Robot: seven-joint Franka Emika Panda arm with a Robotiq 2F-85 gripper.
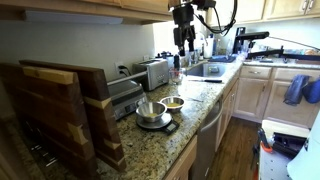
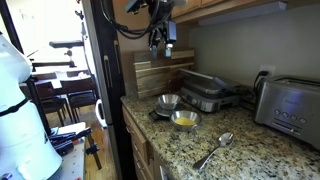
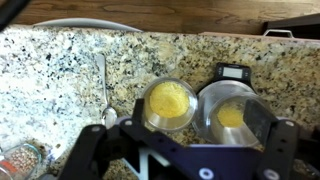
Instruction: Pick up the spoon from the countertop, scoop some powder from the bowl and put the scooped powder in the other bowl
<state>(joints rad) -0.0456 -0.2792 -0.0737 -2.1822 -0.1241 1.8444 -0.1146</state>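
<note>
gripper (image 1: 184, 42) hangs wide, empty, high over the counter (image 3: 50, 70) so i see the spoon (image 3: 104, 88) beside the bowl (image 3: 168, 103).

No text, label, brand or number can be read in any view. The small panel on the scale (image 3: 234, 72), just above the steel bowl (image 3: 232, 112) at the upper right of the wrist view, is too blurred to show figures. The toaster (image 2: 290, 105), at the right edge of an exterior view, bears no legible marking.
</note>
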